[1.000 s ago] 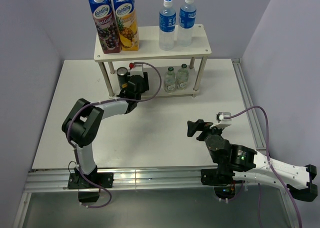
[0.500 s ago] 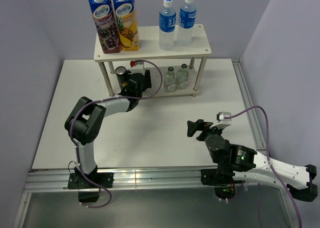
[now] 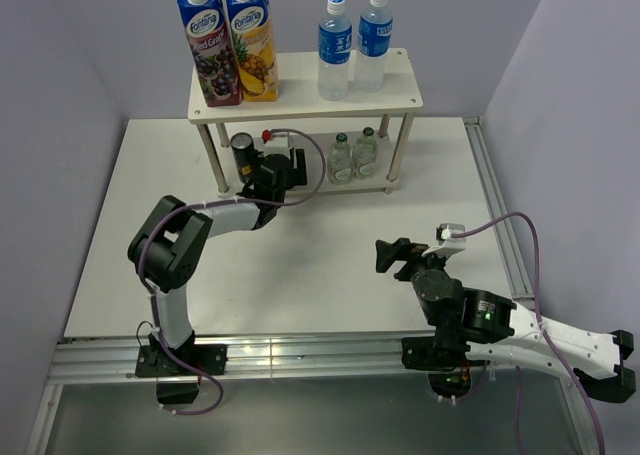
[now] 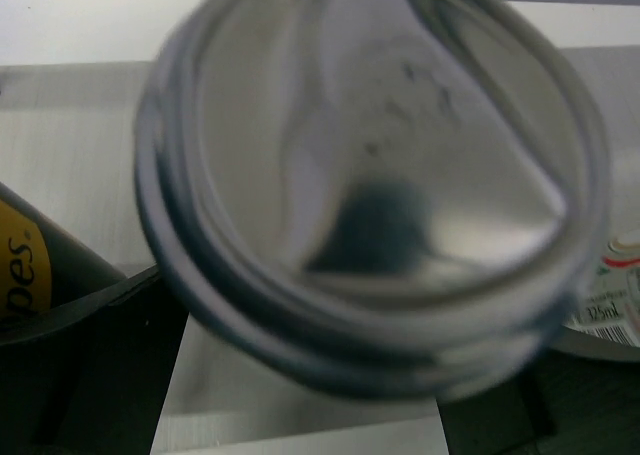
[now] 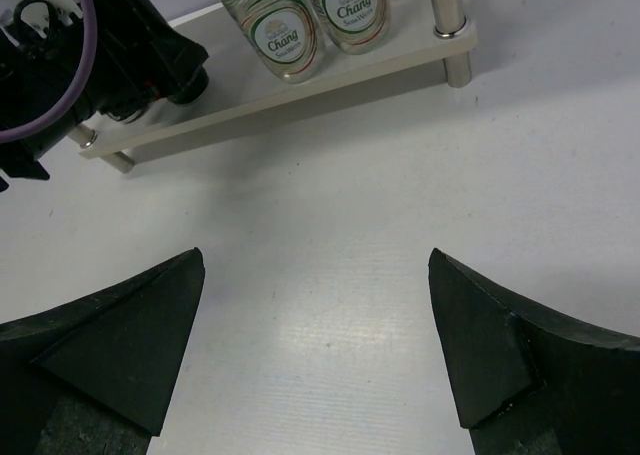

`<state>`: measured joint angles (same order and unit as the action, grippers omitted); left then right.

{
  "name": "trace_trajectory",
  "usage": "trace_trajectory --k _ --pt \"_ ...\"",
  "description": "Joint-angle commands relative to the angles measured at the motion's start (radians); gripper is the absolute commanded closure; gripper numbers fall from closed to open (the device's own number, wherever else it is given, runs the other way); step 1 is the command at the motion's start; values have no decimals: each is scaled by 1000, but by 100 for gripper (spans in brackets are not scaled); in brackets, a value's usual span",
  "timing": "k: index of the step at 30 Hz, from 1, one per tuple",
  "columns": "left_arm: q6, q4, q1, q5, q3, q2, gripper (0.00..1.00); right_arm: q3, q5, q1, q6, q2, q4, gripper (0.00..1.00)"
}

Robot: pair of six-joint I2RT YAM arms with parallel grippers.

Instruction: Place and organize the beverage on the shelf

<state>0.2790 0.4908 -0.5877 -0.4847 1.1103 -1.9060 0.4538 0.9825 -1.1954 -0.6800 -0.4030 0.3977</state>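
The shelf stands at the back of the table. Two blue-capped water bottles stand on its top board, right side. On the lower board stand two short clear bottles and a dark can at the left. My left gripper reaches in beside that can. In the left wrist view its jaws stand open around a second can's silver top, blurred and filling the view. That can is hidden in the top view. My right gripper is open and holds nothing, over bare table.
Two tall blue juice cartons stand on the shelf's top board, left side. The shelf's thin legs flank the lower board. A rail runs along the table's right edge. Grey walls close in the left, back and right.
The left gripper's jaws have spread apart from the can they were shut on, and the gripper shifted slightly. The right arm has barely moved.
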Motion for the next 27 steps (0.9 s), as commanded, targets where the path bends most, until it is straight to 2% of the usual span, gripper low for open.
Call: trace_trajectory --k 1,14,20,23,25,26,27 --pt "23 19 -17 -15 -24 74 5 -3 30 -6 -10 13 -20 0" --pt "55 -18 -54 -64 -110 151 5 -7 31 -6 -13 27 -20 0" --pt "97 -66 -115 -130 -231 304 1 -6 35 -6 -20 35 -14 0" --pt "164 -165 -182 -185 -297 413 1 -3 35 -6 -21 33 -10 0" --pt "256 -295 -231 -256 -348 519 1 3 35 -6 -30 30 0 0" --pt "287 -348 -292 -273 -357 557 1 16 24 -6 -23 32 0 0" --pt "316 -480 -326 -290 -357 631 1 29 -2 -6 -13 29 7 0"
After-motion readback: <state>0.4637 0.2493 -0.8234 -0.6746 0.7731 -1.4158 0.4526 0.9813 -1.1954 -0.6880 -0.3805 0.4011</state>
